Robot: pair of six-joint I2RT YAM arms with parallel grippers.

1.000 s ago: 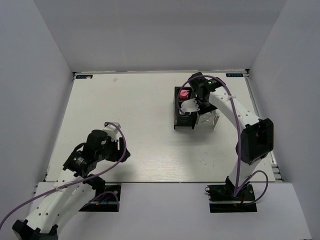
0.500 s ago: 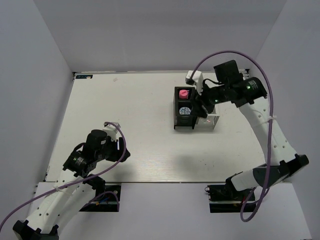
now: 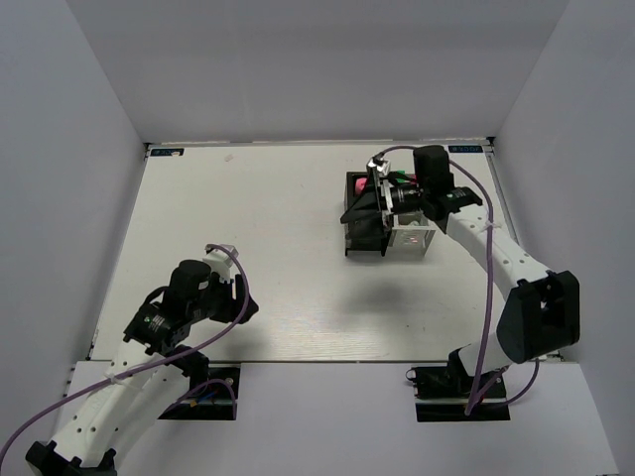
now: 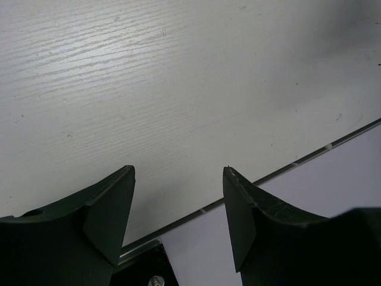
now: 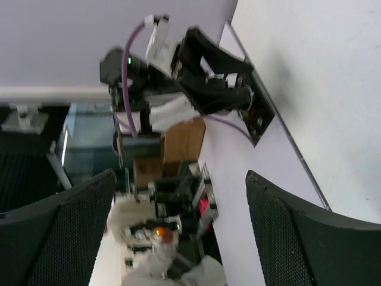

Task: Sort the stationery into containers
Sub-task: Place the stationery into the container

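Note:
The containers (image 3: 412, 241) stand at the back right of the table, a joined block of black and silver mesh compartments. A pink piece of stationery (image 3: 360, 184) shows in the far black compartment. My right gripper (image 3: 365, 204) hovers over the black compartments and hides the near one's inside. It lies on its side, pointing left, and in its wrist view the right gripper (image 5: 180, 174) is open wide with nothing between the fingers. My left gripper (image 3: 238, 297) sits low at the front left, far from the containers. Seen from its wrist, the left gripper (image 4: 178, 173) is open and empty.
The table's front edge (image 4: 286, 168) runs just under the left fingers. The right wrist view looks sideways across the table (image 5: 321, 71) at the left arm (image 5: 196, 83) and the room beyond. White walls close in the back and both sides.
The right arm swung from the far right back over the containers and its jaws opened wide. The blue-white roll seen in the near black compartment is now covered. The left arm barely moved.

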